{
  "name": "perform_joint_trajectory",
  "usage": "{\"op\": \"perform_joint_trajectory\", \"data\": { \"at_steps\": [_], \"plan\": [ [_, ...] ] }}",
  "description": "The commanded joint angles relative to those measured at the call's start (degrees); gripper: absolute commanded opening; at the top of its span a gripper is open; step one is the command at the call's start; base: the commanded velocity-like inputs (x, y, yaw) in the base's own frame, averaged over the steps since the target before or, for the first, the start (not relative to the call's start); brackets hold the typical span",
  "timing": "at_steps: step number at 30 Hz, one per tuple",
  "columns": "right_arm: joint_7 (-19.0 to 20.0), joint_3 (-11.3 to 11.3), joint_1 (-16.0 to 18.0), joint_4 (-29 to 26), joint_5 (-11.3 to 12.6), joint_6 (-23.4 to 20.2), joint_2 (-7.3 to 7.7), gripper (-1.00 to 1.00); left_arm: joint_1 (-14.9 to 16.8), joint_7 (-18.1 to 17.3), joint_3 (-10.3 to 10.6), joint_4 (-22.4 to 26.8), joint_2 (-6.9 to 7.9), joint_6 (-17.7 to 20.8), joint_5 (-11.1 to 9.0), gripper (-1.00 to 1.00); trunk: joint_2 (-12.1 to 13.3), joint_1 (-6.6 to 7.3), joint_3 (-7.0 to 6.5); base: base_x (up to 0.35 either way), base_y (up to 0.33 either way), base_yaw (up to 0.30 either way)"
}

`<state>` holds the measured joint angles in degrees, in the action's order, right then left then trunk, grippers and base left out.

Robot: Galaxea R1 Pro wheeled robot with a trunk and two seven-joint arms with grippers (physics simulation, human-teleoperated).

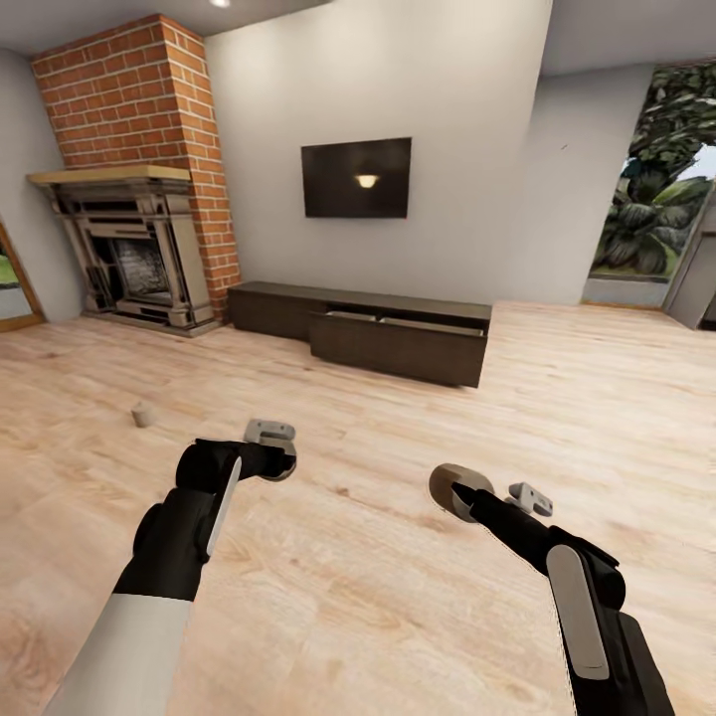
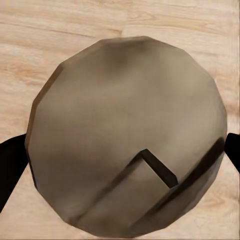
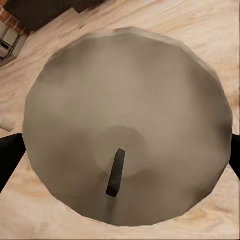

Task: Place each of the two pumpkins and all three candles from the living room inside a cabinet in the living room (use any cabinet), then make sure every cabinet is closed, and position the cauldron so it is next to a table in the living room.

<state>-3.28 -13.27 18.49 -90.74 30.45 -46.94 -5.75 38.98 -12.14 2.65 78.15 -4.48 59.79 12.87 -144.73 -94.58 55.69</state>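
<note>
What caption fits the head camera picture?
Both grippers, left and right, hold candles facing the open cabinet.

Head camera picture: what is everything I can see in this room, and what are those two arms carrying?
Cabinet: one, dark brown, long and low against the far wall under the TV, its right-hand front pulled out.
TV: one, black, mounted on the pale wall.
Fireplace: one, grey, far left, below a red brick column.
Loose candle: one, pale beige, small, on the wood floor ahead of the left arm.
Windows: two, one far right, green plants outside, one at the far left edge.
Floor: light wood planks.
Held candles: two, beige-grey, one in each gripper, the wick end showing in the right wrist view.
Left gripper: black, shut on a candle.
Right gripper: black, shut on a candle.
</note>
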Motion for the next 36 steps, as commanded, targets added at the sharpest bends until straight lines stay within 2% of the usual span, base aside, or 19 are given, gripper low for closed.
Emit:
{"op": "perform_joint_trajectory", "data": {
  "at_steps": [1, 36],
  "plan": [
    [-0.32, -0.09, 0.05, -0.05, 0.84, -0.24, -0.05, -1.0, 0.04, -0.52, -0.01, 0.07, -0.01, 0.21, 0.58, -1.0, -0.03, -0.02, 0.0, 0.289, -0.134, -0.24],
    [-0.32, 0.19, 0.05, -0.05, 0.84, -0.26, -0.13, -1.0, 0.04, -0.43, -0.01, 0.07, -0.01, 0.21, 0.51, -1.0, -0.03, -0.02, -2.15, 0.325, -0.018, -0.221]
  ]
}}
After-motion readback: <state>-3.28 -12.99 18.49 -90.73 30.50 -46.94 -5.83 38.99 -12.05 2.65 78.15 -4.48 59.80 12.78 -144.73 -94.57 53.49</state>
